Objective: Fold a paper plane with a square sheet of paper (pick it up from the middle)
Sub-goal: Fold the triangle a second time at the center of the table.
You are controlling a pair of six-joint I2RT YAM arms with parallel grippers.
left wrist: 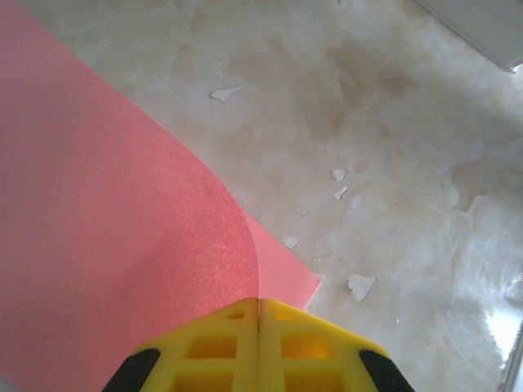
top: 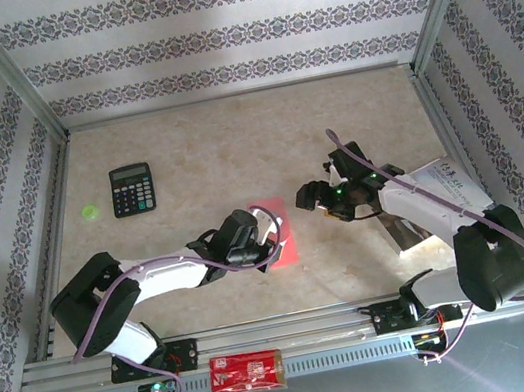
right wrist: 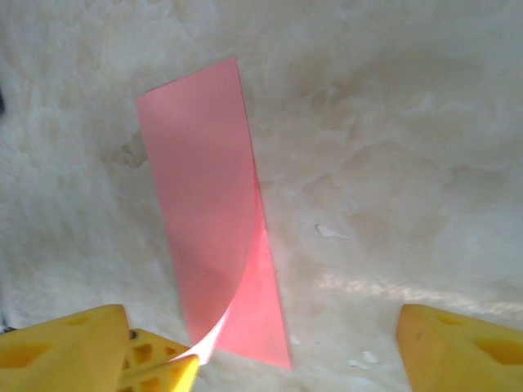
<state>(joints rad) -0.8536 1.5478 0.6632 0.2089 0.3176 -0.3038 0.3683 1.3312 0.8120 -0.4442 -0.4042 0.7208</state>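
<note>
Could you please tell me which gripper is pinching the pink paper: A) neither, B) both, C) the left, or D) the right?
C: the left gripper is closed on a curled-up layer of the paper, while the right gripper stands open, off it.

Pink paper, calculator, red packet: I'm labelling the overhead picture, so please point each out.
pink paper (top: 289,249), top external view, lower right part.
calculator (top: 132,192), top external view, keypad.
red packet (top: 245,372), top external view, its middle.
</note>
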